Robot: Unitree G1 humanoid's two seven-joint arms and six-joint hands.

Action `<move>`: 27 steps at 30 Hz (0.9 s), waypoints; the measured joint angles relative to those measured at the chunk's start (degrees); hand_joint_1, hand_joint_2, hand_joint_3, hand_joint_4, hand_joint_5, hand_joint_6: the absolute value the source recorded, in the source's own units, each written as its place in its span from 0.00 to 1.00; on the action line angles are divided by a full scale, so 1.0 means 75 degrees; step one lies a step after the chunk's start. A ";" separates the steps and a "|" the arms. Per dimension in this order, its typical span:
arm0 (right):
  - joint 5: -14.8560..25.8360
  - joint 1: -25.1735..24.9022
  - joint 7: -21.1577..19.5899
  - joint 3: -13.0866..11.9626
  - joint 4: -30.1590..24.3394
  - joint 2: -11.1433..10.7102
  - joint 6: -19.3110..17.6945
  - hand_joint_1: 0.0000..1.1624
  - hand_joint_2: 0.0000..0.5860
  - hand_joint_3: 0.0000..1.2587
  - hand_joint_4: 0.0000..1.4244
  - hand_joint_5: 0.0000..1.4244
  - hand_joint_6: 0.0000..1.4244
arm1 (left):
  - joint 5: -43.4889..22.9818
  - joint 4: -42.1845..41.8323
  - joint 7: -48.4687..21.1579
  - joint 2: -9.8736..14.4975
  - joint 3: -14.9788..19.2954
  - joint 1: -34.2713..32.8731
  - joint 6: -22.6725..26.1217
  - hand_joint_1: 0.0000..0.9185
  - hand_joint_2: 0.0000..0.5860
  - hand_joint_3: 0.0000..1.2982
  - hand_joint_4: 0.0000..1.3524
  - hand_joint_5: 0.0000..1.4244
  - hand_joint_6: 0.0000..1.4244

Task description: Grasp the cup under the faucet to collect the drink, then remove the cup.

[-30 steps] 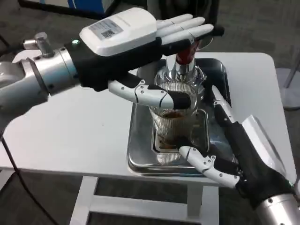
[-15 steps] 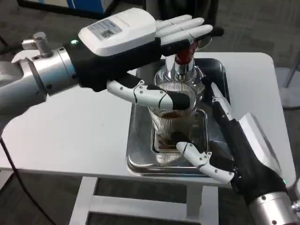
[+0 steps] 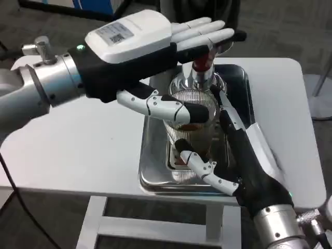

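head view | cup [image 3: 189, 129] upright in metal tray [image 3: 150, 174] under faucet [image 3: 201, 70], dark drink inside | left hand [image 3: 155, 46] above faucet, fingers straight, holding nothing | right hand [image 3: 233, 150] at cup, fingers spread around it, grip cannot be told

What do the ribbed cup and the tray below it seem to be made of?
The ribbed transparent cup looks like clear glass or plastic: the brown drink shows through its wall. The shiny rectangular tray looks like polished metal, probably stainless steel: it mirrors its surroundings.
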 measured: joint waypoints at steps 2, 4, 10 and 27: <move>0.0012 -0.0095 -0.0097 0.0046 0.0154 0.0059 -0.0004 0.44 0.50 0.00 0.00 0.00 0.11 | -0.0005 -0.0002 -0.0002 0.0014 0.0000 0.0001 0.0001 0.00 0.28 0.05 0.00 0.00 0.12; 0.0012 -0.0174 -0.0141 0.0085 0.0262 0.0088 -0.0035 0.44 0.50 0.00 0.00 0.00 0.11 | -0.0011 -0.0008 -0.0004 0.0030 -0.0001 0.0001 0.0001 0.00 0.28 0.05 0.00 0.00 0.12; 0.0018 -0.0366 -0.0298 0.0092 0.0517 0.0132 -0.0071 0.44 0.50 0.00 0.00 0.00 0.11 | -0.0059 -0.0005 -0.0051 0.0060 -0.0001 0.0004 0.0001 0.00 0.27 0.05 0.00 0.00 0.12; 0.0194 -0.1001 -0.0448 0.0050 0.1201 0.0232 -0.0075 0.44 0.50 0.00 0.00 0.00 0.11 | -0.0094 0.0067 -0.0073 0.0082 -0.0005 -0.0010 -0.0002 0.00 0.27 0.05 0.00 0.00 0.12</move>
